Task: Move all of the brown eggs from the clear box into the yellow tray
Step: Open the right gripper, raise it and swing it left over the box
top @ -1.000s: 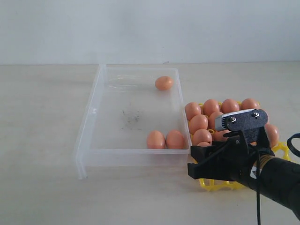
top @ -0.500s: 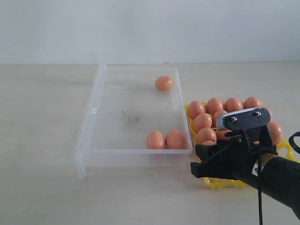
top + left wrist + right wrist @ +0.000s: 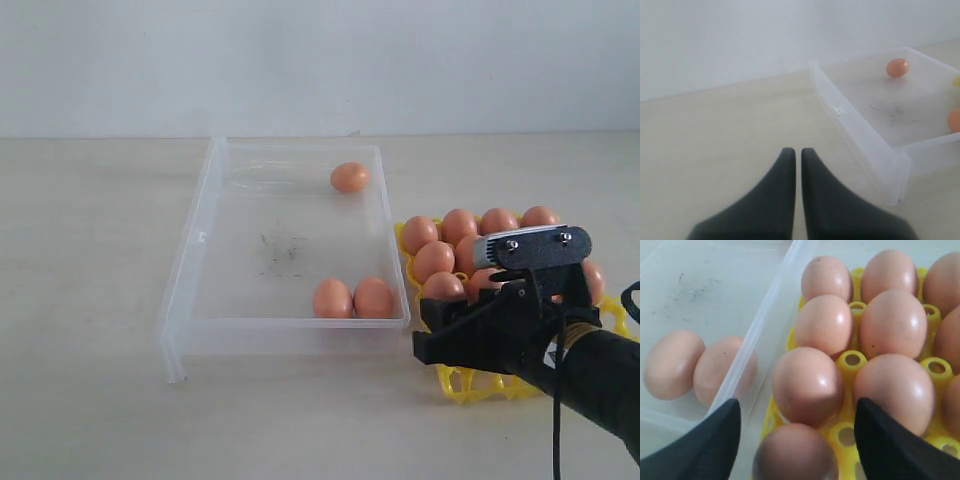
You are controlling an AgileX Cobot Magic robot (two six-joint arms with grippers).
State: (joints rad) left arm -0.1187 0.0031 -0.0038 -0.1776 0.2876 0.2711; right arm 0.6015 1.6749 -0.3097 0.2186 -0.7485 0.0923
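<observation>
Eggs point(image 3: 807, 385), smooth brown ovals, stand with long axes vertical in the yellow plastic lattice tray point(image 3: 841, 365) beneath the released right claw point(image 3: 796, 402).

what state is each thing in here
clear shallow plastic box: upright, open-topped, nearly empty
bright yellow plastic lattice egg tray: most visible cells filled
smooth oval brown eggs: whole; three in box, others seated in tray cells
left arm's jaws: shut, empty
right arm's jaws: open over the tray

Front-on exterior, two low wrist views, clear box point(image 3: 285, 335) in all.
</observation>
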